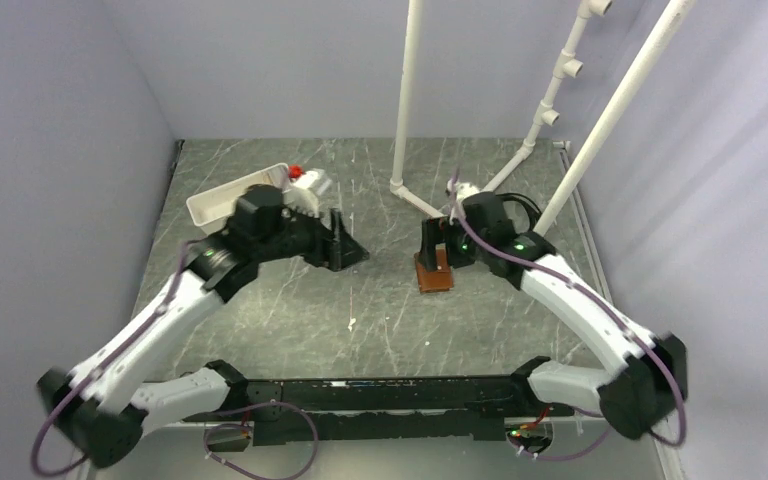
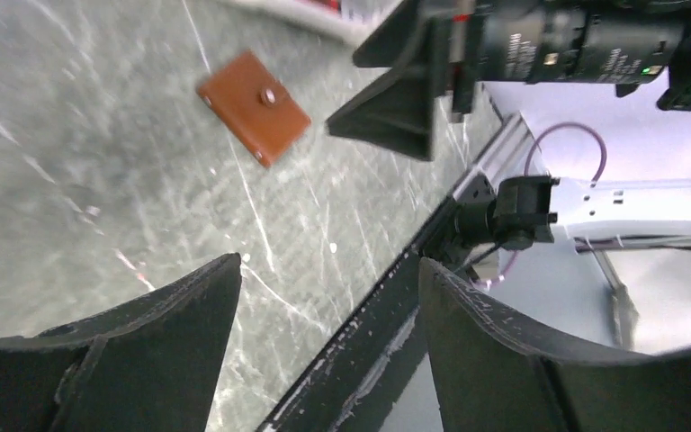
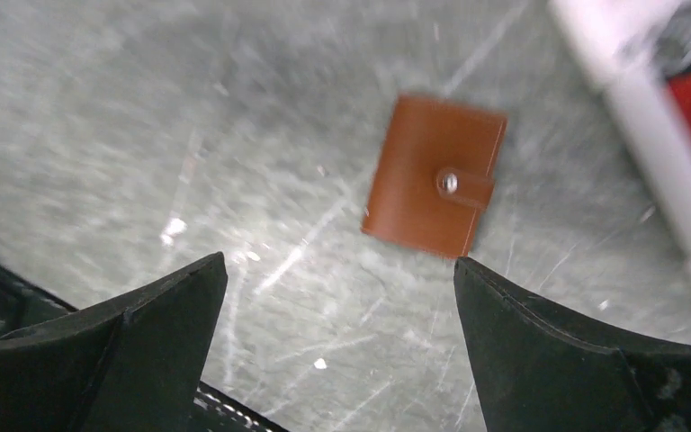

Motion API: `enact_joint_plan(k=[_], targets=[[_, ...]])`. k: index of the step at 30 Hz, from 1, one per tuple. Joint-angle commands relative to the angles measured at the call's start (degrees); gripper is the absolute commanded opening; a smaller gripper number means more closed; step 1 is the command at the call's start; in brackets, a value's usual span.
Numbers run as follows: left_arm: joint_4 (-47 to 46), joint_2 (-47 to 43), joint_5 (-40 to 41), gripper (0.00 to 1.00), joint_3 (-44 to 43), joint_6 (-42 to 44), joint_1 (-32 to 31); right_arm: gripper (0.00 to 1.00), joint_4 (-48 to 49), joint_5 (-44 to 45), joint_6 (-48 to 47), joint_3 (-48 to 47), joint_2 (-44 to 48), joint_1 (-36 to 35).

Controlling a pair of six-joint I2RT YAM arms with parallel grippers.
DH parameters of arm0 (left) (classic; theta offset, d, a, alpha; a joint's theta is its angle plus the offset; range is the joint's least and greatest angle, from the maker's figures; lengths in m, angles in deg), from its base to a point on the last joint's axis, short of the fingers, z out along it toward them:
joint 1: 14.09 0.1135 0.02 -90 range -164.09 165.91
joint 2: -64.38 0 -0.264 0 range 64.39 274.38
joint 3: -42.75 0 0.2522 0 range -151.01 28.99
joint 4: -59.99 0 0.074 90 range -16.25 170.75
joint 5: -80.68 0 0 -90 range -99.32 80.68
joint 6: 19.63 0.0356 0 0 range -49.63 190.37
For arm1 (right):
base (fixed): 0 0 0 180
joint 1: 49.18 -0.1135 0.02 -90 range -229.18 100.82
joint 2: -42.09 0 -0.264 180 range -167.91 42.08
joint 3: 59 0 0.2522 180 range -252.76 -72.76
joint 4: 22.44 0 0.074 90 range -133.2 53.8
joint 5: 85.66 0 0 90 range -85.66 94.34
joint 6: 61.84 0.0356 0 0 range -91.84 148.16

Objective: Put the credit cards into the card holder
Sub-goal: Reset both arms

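Two white-and-black robot arms on a long black metal base bar point(image 1: 380, 395) at the near edge.
The left arm point(image 1: 150, 330) and right arm point(image 1: 580, 300) have smooth white plastic link shells joined by rounded black joint housings, each showing a small green light point(image 1: 208, 253). A thin purple cable point(image 1: 50, 440) loops from each near base. The left gripper point(image 1: 350, 248) and right gripper point(image 1: 433, 250) are matte black, with broad wedge-shaped fingers point(image 3: 144, 342) whose edges look pale and scuffed.

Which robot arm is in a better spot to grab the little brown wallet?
Probably the right. Its open right gripper hangs right by the closed card holder, which shows just ahead of its fingers in the right wrist view. The left gripper, also open, is farther away.
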Motion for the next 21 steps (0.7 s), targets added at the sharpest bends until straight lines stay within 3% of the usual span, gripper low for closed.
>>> enact_joint_plan(k=[1,6,12,21], targets=[[9.64,-13.95,14.24,0.80,-6.89,8.35,0.27,1.00,-4.11,1.83,-4.62,-10.36,13.30,-0.39],[10.89,-24.25,24.64,0.99,-13.15,13.01,0.31,1.00,-6.69,6.97,-8.53,-21.60,24.17,-0.44],[11.03,-28.87,30.65,0.99,-20.98,18.58,0.26,1.00,-7.07,15.70,-12.97,-33.51,29.71,-0.43],[11.57,-29.33,33.70,1.00,-26.27,21.84,0.25,1.00,-3.23,21.60,-12.72,-33.78,36.74,-0.35]])
